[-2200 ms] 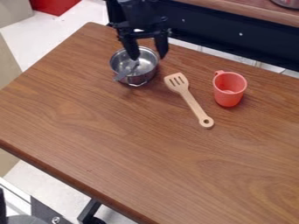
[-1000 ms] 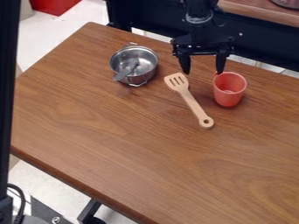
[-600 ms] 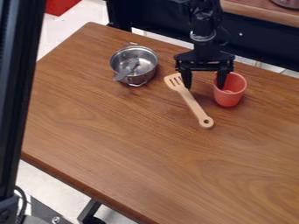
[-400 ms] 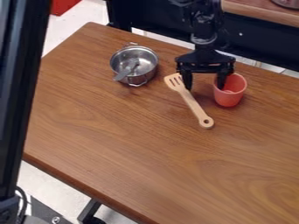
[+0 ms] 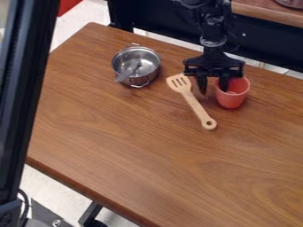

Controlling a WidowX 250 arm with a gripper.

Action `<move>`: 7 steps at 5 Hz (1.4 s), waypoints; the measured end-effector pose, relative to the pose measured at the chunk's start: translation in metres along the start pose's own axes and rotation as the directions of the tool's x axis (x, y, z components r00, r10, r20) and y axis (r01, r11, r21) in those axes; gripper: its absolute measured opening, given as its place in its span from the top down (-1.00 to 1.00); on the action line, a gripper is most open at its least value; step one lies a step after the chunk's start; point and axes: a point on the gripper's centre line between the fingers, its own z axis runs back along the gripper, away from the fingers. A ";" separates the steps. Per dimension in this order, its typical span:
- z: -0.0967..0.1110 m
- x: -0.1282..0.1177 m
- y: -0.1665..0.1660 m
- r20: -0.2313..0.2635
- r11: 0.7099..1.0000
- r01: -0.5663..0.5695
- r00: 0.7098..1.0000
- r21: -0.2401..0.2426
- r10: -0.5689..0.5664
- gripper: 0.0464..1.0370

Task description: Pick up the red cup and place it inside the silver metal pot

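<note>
The gripper point(image 5: 213, 90) hangs at the upper right of the table, over the left side of the red cup point(image 5: 232, 98). Its fingers are partly apart. One dips into the mouth of the upright cup; the other is outside, between the cup and the wooden spatula point(image 5: 195, 103). The cup's handle is hidden behind the gripper. Just left of the gripper, the slotted spatula lies flat, its handle slanting down to the right.
A metal pot point(image 5: 137, 76) with a grey utensil point(image 5: 128, 72) in it stands left of the spatula. The brown table point(image 5: 142, 150) spans the view. A black upright post point(image 5: 22, 97) crosses the left side, in front of the table.
From over the pot, the gripper has moved right and then down to the cup. Its fingers have come closer together. The post has come into view at the left and shifted right.
</note>
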 end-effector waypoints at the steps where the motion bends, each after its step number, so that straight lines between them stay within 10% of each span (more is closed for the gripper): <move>1: 0.002 0.003 0.003 -0.019 0.999 0.045 0.999 -0.022 -0.045 0.72; 4: 0.000 -0.003 0.022 -0.064 0.997 0.059 0.996 -0.049 -0.062 0.98; 7: 0.052 0.014 0.107 -0.024 0.996 -0.026 0.999 -0.089 0.024 0.98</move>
